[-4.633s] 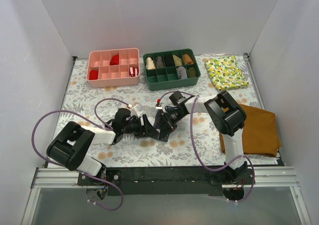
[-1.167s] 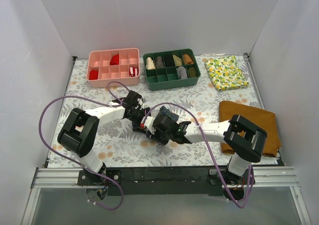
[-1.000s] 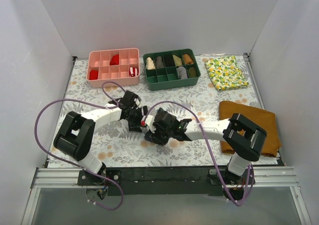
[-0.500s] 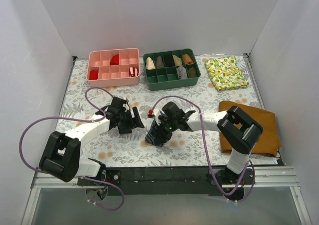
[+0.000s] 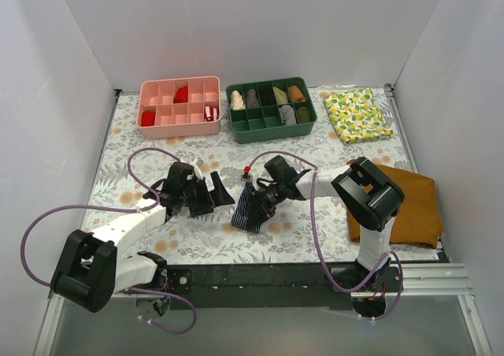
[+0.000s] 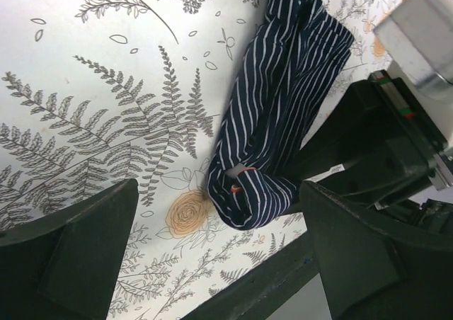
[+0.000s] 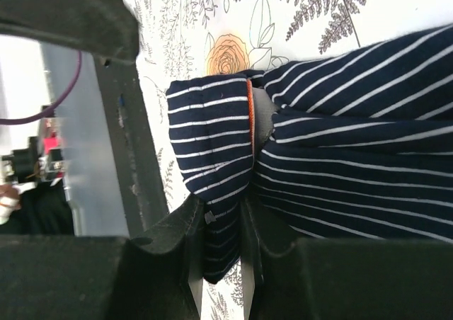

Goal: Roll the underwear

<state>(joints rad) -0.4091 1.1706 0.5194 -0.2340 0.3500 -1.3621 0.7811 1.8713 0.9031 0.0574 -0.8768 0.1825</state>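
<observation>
The underwear (image 5: 250,209) is a bunched, partly rolled bundle of dark navy cloth with thin stripes, lying on the floral table mat just in front of centre. My right gripper (image 5: 263,200) comes at it from the right and is shut on a fold of it (image 7: 221,224); the rest of the cloth (image 7: 340,164) spreads out in front of its fingers. My left gripper (image 5: 220,196) stands open a short way to the left of the bundle, not touching it. In the left wrist view the underwear (image 6: 283,100) lies beyond the two wide-apart fingers (image 6: 85,242), an orange label showing at its near end.
At the back stand a pink divider tray (image 5: 179,130) and a green divider tray (image 5: 272,134) with rolled items in them. A yellow lemon-print cloth (image 5: 358,113) lies at the back right, and a mustard-brown cloth (image 5: 408,202) at the right edge.
My left gripper has let go of the bundle, opened wide and drawn back to the left. My right gripper has kept its hold and shifted the underwear slightly toward the front.
</observation>
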